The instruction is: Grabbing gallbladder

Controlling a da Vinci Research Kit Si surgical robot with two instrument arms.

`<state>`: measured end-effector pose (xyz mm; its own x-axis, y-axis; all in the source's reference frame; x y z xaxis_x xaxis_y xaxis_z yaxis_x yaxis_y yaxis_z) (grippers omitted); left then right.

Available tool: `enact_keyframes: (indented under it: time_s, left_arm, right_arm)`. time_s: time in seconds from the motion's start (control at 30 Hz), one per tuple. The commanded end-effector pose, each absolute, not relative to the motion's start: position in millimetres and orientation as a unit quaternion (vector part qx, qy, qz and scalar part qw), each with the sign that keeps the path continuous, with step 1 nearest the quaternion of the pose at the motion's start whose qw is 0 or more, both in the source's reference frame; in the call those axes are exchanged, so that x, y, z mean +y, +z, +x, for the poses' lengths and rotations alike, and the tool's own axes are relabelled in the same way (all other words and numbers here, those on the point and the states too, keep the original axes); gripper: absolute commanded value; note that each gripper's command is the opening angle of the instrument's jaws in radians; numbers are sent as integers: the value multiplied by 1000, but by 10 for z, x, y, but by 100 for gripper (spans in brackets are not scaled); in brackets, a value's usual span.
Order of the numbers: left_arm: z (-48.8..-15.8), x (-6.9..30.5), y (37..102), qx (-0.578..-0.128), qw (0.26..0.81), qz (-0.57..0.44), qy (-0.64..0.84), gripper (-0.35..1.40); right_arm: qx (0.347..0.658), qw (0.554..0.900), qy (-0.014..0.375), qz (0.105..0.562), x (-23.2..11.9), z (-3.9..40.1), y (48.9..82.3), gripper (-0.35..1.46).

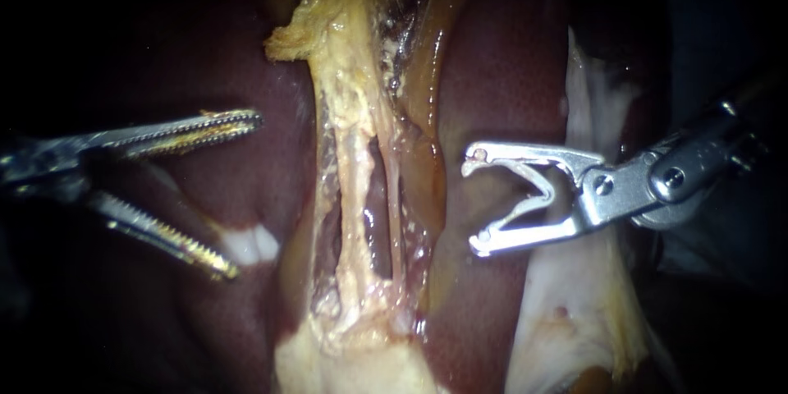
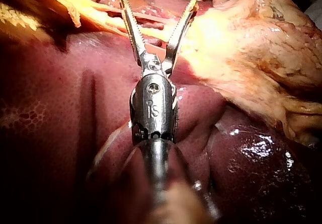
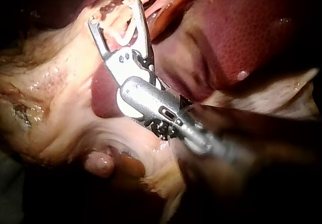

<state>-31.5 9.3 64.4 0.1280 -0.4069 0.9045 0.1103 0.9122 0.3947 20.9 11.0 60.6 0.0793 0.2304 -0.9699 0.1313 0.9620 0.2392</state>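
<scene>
The pale yellow gallbladder lies at the lower middle of the endoscope view. A band of yellow tissue with two thin tubes runs up from it between dark red liver lobes. My left instrument stands to the left of the band, serrated jaws wide open over liver, holding nothing. My right instrument is to the right of the band, jaws open and holding an open V-shaped white clip. In the left wrist view the open left instrument points at the band beside the gallbladder. In the right wrist view the open right instrument reaches toward the strands.
A whitish membrane hangs behind and below my right instrument's jaws. A small white patch sits on the liver by the left instrument's lower jaw. Amber, glossy tissue borders the band's right side.
</scene>
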Motion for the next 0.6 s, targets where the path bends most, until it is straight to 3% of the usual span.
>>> enact_keyframes:
  time_s: [0.03, 0.23, 0.43, 0.6]
  left_arm:
    - [-314, 93, 643, -637, 742, 115, -175, 91]
    - [-300, 115, 638, -615, 749, 81, -234, 72]
    - [-292, 158, 645, -589, 740, 75, -317, 74]
    - [-309, 183, 663, -583, 731, 86, -345, 69]
  right_arm:
    - [678, 722, 34, 133, 110, 209, 606, 57]
    - [678, 722, 34, 134, 109, 209, 604, 57]
    - [678, 722, 34, 134, 108, 209, 602, 57]
    - [678, 722, 34, 134, 107, 210, 601, 57]
